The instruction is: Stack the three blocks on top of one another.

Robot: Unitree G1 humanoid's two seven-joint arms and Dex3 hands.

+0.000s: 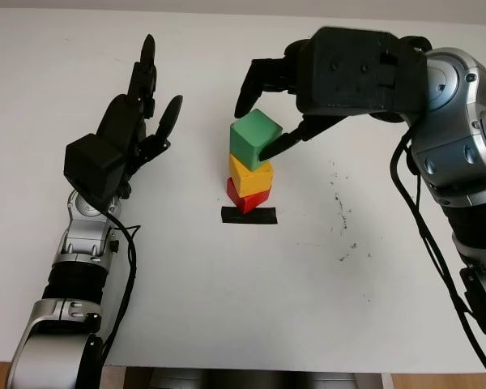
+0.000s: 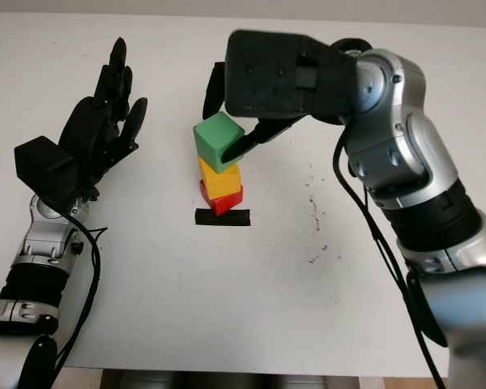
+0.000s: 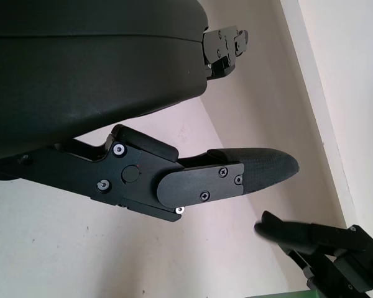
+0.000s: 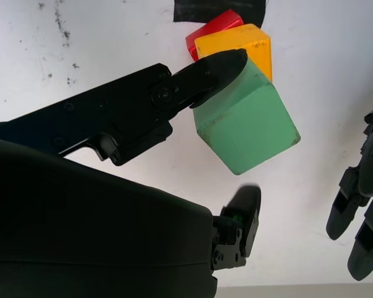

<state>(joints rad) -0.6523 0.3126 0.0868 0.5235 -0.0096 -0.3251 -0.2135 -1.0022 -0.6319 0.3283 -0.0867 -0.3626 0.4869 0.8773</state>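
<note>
The white table (image 1: 227, 308) carries the whole work area; the stack stands near its middle, somewhat toward the far edge.

The right hand (image 1: 269, 113) reaches in from the right side and is at the top of the stack. One fingertip (image 4: 221, 62) touches the side of the green block (image 1: 254, 138); the other fingers (image 1: 255, 81) arch over the block's far side, apparently clear of it. The grip looks released or nearly so, not clamped.

The left hand (image 1: 134, 121) is open and holds nothing, raised over the table left of the stack and well apart from it.

Stack condition, top to bottom:
- The green block sits on the yellow block (image 1: 251, 176), rotated relative to it and overhanging slightly.
- The yellow block sits on the red block (image 1: 247, 196).
- The red block rests on the table at the far edge of a black tape mark (image 1: 249, 215).

Assessment: all three blocks are stacked, so placement appears complete. What remains is to withdraw the right hand without dragging the green block, whose skewed seating makes it the likeliest to shift.
</note>
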